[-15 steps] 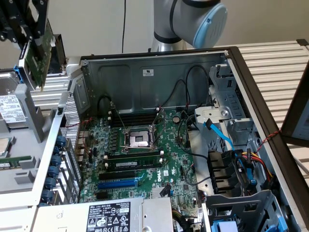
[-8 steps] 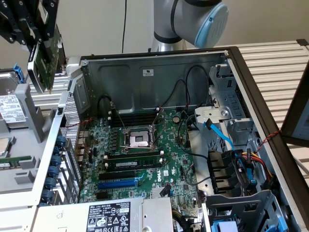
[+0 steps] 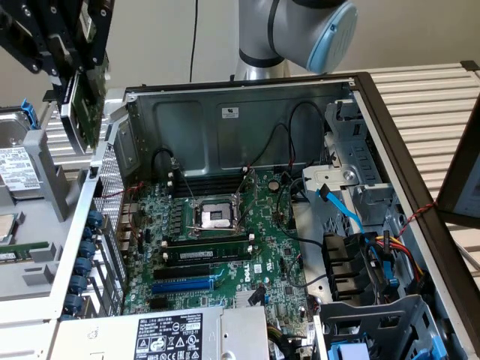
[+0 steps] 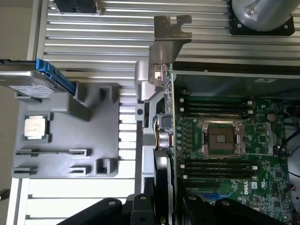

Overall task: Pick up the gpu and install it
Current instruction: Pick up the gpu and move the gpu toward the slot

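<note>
The gpu (image 3: 84, 112) hangs in the air above the open computer case's corner on the exterior view's left, its green board edge-on and pointing down. My gripper (image 3: 73, 71) is shut on its upper part. In the wrist view the gpu (image 4: 167, 124) runs edge-on out from my gripper (image 4: 164, 204), and its silver end bracket (image 4: 169, 35) is at the far end. It hangs over the case wall beside the motherboard (image 4: 225, 159). The motherboard (image 3: 225, 247) lies flat in the case, and a blue slot (image 3: 184, 285) shows near its front.
A grey holder tray (image 4: 93, 140) beside the case carries a hard drive (image 4: 28, 77), a processor (image 4: 36, 126) and a thin memory stick (image 4: 47, 152). Cables and a drive cage (image 3: 360, 247) crowd the case on the exterior view's right. The power supply (image 3: 165, 334) sits at the front.
</note>
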Available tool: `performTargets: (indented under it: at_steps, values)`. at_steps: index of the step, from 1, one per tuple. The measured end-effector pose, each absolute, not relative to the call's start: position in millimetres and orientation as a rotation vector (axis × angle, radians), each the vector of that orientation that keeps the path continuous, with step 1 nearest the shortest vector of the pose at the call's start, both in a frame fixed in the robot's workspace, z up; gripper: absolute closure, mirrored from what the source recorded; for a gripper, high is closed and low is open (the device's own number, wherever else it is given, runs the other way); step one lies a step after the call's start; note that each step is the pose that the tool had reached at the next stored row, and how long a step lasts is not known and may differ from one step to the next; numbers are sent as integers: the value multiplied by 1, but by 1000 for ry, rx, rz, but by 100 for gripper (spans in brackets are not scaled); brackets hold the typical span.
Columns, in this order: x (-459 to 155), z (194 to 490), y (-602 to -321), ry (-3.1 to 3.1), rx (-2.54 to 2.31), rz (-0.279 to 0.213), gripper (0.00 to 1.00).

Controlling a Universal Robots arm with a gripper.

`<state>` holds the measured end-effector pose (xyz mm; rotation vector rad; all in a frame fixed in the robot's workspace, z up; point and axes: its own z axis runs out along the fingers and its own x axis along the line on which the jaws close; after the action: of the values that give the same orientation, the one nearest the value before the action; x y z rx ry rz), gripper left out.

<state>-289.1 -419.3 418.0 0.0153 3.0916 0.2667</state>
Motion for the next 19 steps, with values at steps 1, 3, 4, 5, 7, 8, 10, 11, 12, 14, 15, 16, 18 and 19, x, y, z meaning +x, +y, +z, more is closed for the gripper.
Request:
performTargets:
  at_steps: [1, 3, 4, 5, 7, 8, 10, 11, 12, 14, 15, 16, 18, 19]
  values:
    - [-288, 418, -421, 3095, 16, 267, 73]
    - [-284, 419, -424, 3102, 17, 267, 73]
    - [-283, 419, -425, 3105, 17, 268, 73]
    - [-281, 420, -426, 3107, 17, 269, 73]
    - [-277, 421, -429, 3111, 18, 270, 73]
    - [-275, 422, -430, 3113, 18, 271, 73]
    - [-271, 422, -431, 3115, 19, 278, 73]
    - [-271, 422, -432, 3116, 19, 280, 73]
    - [-271, 422, -432, 3116, 19, 281, 73]
    - [-271, 422, -432, 3116, 19, 281, 73]
    - [-271, 422, -432, 3116, 19, 281, 73]
    - [-269, 422, -432, 3116, 19, 281, 73]
    - [-263, 422, -432, 3122, 19, 282, 73]
    - [-259, 422, -432, 3124, 20, 282, 73]
